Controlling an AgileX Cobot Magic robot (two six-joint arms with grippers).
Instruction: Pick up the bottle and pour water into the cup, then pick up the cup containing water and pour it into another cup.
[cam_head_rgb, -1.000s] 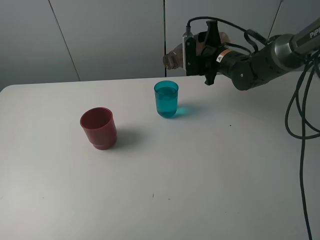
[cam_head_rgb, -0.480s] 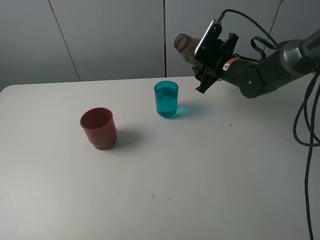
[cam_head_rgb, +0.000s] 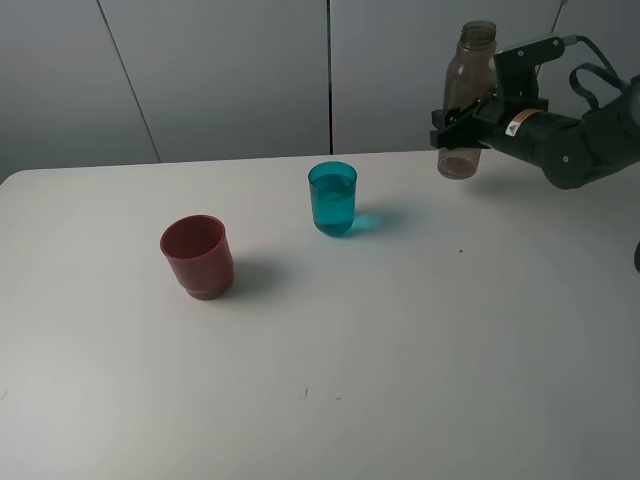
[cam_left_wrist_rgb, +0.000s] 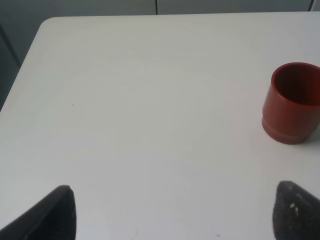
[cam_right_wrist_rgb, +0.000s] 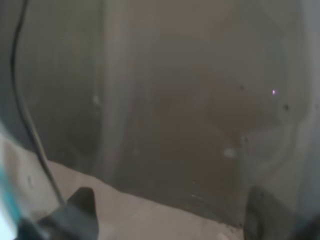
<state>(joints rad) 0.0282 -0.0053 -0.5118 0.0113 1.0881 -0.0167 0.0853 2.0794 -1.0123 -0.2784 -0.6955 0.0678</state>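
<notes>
Just above the white table (cam_head_rgb: 400, 350), the right gripper (cam_head_rgb: 462, 128) clamps the smoky bottle (cam_head_rgb: 468, 75) around its middle, holding it upright. The dark-red cup (cam_head_rgb: 198, 258) stands well to that gripper's left, ahead of the left gripper (cam_left_wrist_rgb: 175, 220), whose fingers (cam_left_wrist_rgb: 57, 215) are spread wide, holding nothing. The teal cup (cam_head_rgb: 332, 200), holding water, stands between them, nearer the bottle.

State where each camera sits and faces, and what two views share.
Exterior high: up high, looking down on the white table, squat dark-red plastic cup, translucent teal tumbler, and right gripper holding the tall smoky plastic bottle.
Left wrist: on left arm, facing the table; left gripper open.
Right wrist: pressed against the bottle; dark fingertips show.
Shared: the first two show the red cup.
</notes>
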